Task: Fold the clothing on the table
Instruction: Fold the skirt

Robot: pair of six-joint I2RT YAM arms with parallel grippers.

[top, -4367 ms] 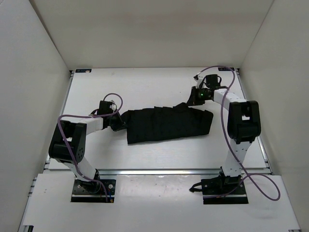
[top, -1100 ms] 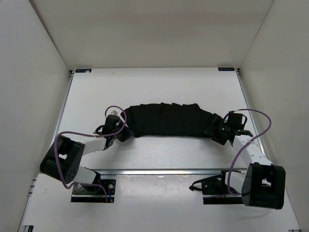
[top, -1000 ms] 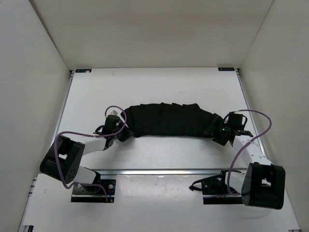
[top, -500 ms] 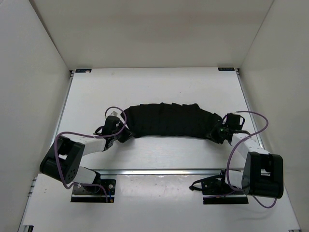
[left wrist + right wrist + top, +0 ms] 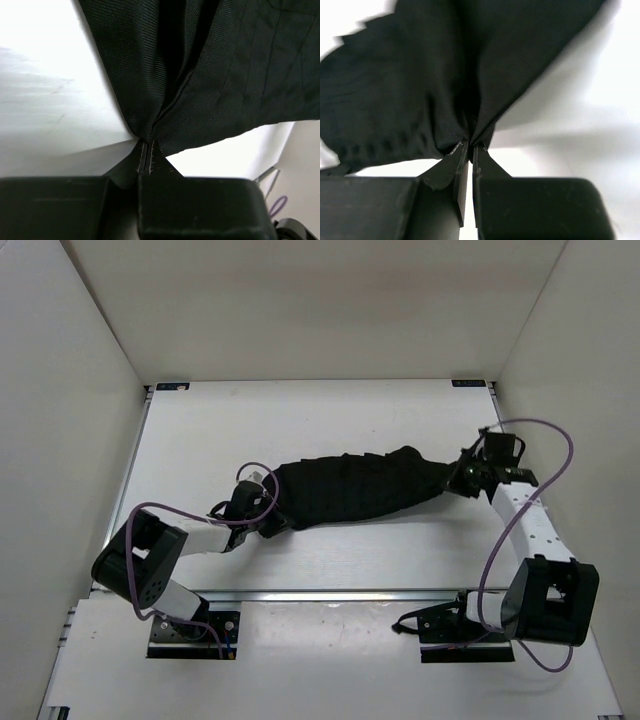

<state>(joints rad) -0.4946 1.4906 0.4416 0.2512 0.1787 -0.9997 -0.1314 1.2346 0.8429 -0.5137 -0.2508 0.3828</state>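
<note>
My left pincer (image 5: 146, 146) pinching clothing (image 5: 350, 490) at its left end; my right pincer (image 5: 469, 145) pinching right end. Clothing spans between them, over white worktop (image 5: 330, 420).

Top view: bright, even light from overhead, white walls (image 5: 300, 300) & table (image 5: 330, 420) nearly washed out, only soft faint shadows under the clothing (image 5: 350, 490), a glare strip along the near rail (image 5: 330, 595), and the black fabric so dark its folds barely read. Left wrist view: sharp close up w/ weave visible, table blown out to pure white top left, bottom of frame v. dark. Right wrist view: soft & blurred throughout, fabric edges smeared, bg overexposed w/ a grey shadow at right.
</note>
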